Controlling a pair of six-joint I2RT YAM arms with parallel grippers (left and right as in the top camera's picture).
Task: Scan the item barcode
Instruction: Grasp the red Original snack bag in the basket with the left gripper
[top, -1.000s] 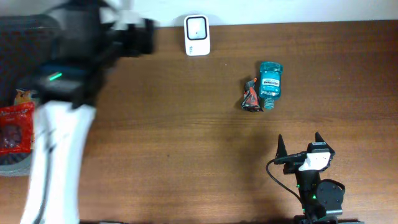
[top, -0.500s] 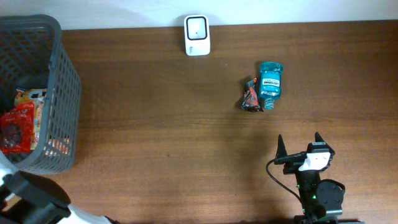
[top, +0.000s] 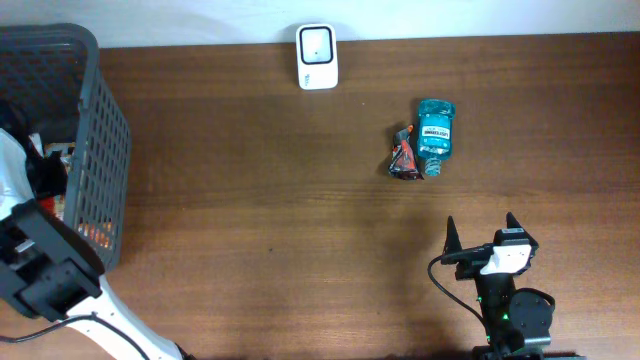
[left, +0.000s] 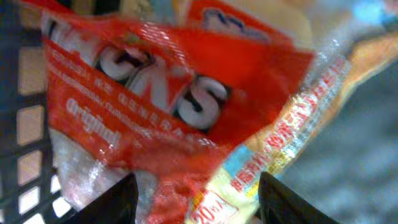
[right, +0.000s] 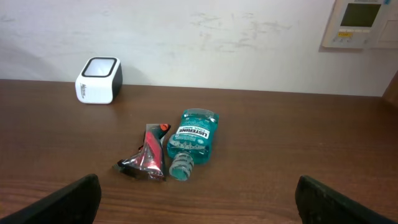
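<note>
Left arm (top: 45, 270) back inside basket (top: 105, 150), fingers (left: 118, 202) straddling red snack bag (left: 168, 106)

Left arm (top: 45, 270) folded at far left, wrist tipped down; left gripper (left: 198, 196) fingers apart. Right arm (top: 512, 315) low; right gripper (top: 481, 230) spread wide.

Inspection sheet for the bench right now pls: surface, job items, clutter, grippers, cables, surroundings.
Surface: brown wood table.
Job's things: white scanner at the far edge; red snack bag in the grey basket.
Clutter: blue mouthwash bottle lying flat, small foil packet beside it.
Grippers: left gripper straddles the bag, grip unclear; right gripper open, empty.
Cables: black loop at the right arm.
Surroundings: white wall, wall panel.
</note>
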